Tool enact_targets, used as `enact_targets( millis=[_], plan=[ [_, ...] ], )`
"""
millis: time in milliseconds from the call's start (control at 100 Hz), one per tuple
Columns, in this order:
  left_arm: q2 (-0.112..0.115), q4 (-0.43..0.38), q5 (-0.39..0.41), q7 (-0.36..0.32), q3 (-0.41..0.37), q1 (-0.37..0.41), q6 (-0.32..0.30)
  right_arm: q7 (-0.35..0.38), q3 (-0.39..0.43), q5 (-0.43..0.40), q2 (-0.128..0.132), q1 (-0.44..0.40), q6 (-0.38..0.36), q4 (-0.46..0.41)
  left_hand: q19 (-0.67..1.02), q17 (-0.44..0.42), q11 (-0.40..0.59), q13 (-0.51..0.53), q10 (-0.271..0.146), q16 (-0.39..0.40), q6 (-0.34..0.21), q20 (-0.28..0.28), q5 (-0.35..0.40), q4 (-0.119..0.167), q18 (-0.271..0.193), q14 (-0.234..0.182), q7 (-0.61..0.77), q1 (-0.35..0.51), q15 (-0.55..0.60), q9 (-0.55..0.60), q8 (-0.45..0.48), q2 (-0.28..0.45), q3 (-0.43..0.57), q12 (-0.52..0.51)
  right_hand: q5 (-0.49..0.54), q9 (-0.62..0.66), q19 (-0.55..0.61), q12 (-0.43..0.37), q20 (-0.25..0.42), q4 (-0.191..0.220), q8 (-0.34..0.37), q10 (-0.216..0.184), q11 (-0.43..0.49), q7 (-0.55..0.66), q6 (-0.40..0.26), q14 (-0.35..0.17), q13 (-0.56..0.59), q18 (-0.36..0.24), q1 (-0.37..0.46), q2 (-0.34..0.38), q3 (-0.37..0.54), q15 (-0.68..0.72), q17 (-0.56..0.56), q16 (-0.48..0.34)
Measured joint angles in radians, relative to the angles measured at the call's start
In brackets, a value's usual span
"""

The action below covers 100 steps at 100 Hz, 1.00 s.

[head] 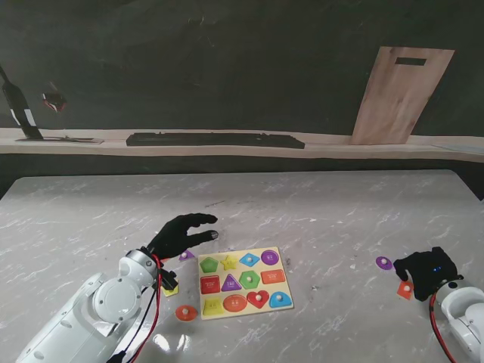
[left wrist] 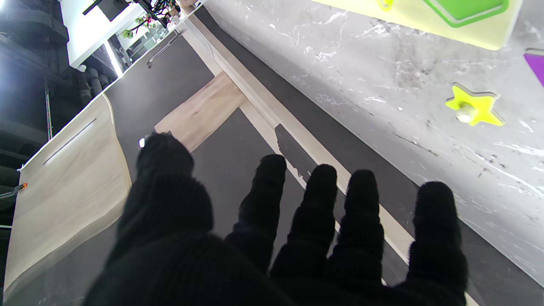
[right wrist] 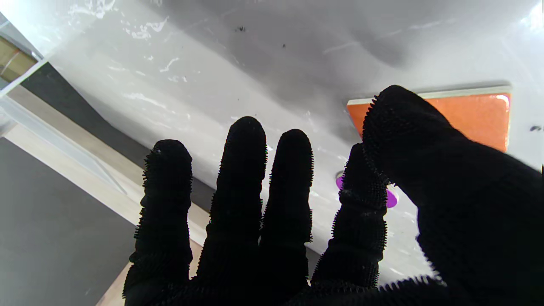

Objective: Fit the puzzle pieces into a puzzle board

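Marble table (head: 302, 204): your board (head: 243, 282) has twelve slots; both hands' fingers (left wrist: 361, 199) released, spread, grasping nothing.

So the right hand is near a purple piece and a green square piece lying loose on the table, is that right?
Not quite. The right hand is near the purple piece, but the square piece is orange, not green, as the right wrist view shows.

The left hand (head: 180, 234) hovered sideways with its fingers (left wrist: 359, 221) spread apart and empty. The right hand (head: 426, 272) sat low near me, fingers (right wrist: 242, 178) extended and parted, gripping nothing.
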Motion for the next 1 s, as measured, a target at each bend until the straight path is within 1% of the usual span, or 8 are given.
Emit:
enact_targets(
  millis=[130,490,580,700,710,780,950,1000],
  plan=[
    [0.0,0.002,-0.002,-0.001,0.003,-0.002,0.003,-0.008,-0.012,0.019,0.0,0.005,0.012,0.019,0.0,0.0,0.0,0.0,0.0,0.0,0.0,0.0,0.0,0.0,0.0,0.0,0.0,0.0,0.0,0.0,0.0,0.0,0.0,0.0,0.0,0.0,0.0,-0.005,0.0,0.0,0.037,0.0,0.0,0.054,0.0,0.0,0.0,0.0,0.0,0.003,0.0,0.0,0.0,0.0],
    [0.0,0.003,-0.002,-0.006,0.004,-0.004,0.004,0.004,-0.003,0.035,0.0,0.001,-0.001,0.014,0.0,0.0,0.0,0.0,0.0,0.0,0.0,0.0,0.0,0.0,0.0,0.0,0.0,0.0,0.0,0.0,0.0,0.0,0.0,0.0,0.004,0.019,-0.008,-0.009,0.0,0.0,0.024,-0.001,0.001,0.055,-0.001,0.0,0.012,0.0,-0.001,0.015,0.0,0.0,0.001,0.0],
    [0.0,0.003,-0.002,-0.006,0.003,-0.004,0.004,0.004,-0.002,0.04,0.0,-0.002,-0.003,0.012,0.0,0.0,0.0,0.0,0.0,0.0,0.0,0.0,0.0,0.0,0.0,0.0,0.0,0.0,0.0,0.0,0.0,0.0,0.0,0.0,0.004,0.019,-0.008,0.0,0.0,0.021,0.023,-0.001,0.001,0.067,0.002,0.0,0.012,0.0,-0.005,0.015,0.0,0.0,0.001,0.0],
    [0.0,0.003,-0.002,-0.006,0.003,-0.004,0.004,-0.001,-0.005,0.049,0.0,-0.004,-0.002,0.014,0.0,0.0,0.0,0.0,0.0,0.0,0.0,0.0,0.0,0.0,0.0,0.0,0.0,0.0,0.0,0.0,0.0,0.0,0.0,0.0,0.023,0.019,-0.009,0.005,0.0,0.023,0.026,-0.001,0.001,0.083,0.012,0.0,0.012,0.0,-0.037,0.015,0.0,0.0,0.001,0.0],
    [0.0,0.003,-0.002,-0.006,0.003,-0.004,0.004,-0.002,-0.005,0.05,0.0,-0.004,-0.002,0.014,0.0,0.0,0.0,0.0,0.0,0.0,0.0,0.0,0.0,0.0,0.0,0.0,0.0,0.0,0.0,0.0,0.0,0.0,0.0,0.0,0.023,0.019,-0.009,0.005,0.0,0.034,0.026,-0.001,0.001,0.085,0.013,0.0,0.012,0.0,-0.045,0.014,0.0,0.0,0.001,0.0],
    [0.0,0.003,-0.002,-0.007,0.003,-0.004,0.003,-0.006,-0.007,0.061,0.0,-0.005,-0.001,0.016,0.0,0.0,0.0,0.0,0.0,0.0,0.0,0.0,0.0,0.0,0.0,0.0,0.0,0.0,0.0,0.0,0.0,0.0,0.0,0.0,0.023,0.019,-0.009,0.01,0.0,0.037,0.027,0.0,0.001,0.092,0.015,0.0,0.012,0.0,-0.056,0.0,0.003,0.0,0.001,0.0],
    [0.001,0.001,-0.002,-0.007,0.002,-0.002,0.005,-0.011,-0.013,0.068,0.0,-0.01,0.002,0.015,0.0,0.0,0.0,0.0,0.0,0.0,0.0,0.0,0.0,0.0,0.0,0.0,0.0,0.0,0.0,0.0,0.0,0.0,0.0,0.0,0.021,0.019,-0.011,0.014,0.006,0.037,0.053,0.0,0.007,0.12,0.056,0.0,0.012,0.0,-0.075,-0.028,0.003,0.0,0.002,0.001],
    [0.001,0.001,-0.002,-0.008,0.002,-0.002,0.006,-0.013,-0.016,0.066,0.0,-0.012,0.003,0.014,0.0,0.0,0.0,0.0,0.0,0.0,0.0,0.0,0.0,0.0,0.0,0.0,0.0,0.0,0.0,0.0,0.0,0.0,0.0,0.0,0.021,0.019,-0.011,0.015,0.008,0.04,0.063,0.0,0.009,0.128,0.075,0.0,0.012,0.0,-0.084,-0.036,0.027,0.0,0.002,0.001]
  ],
)
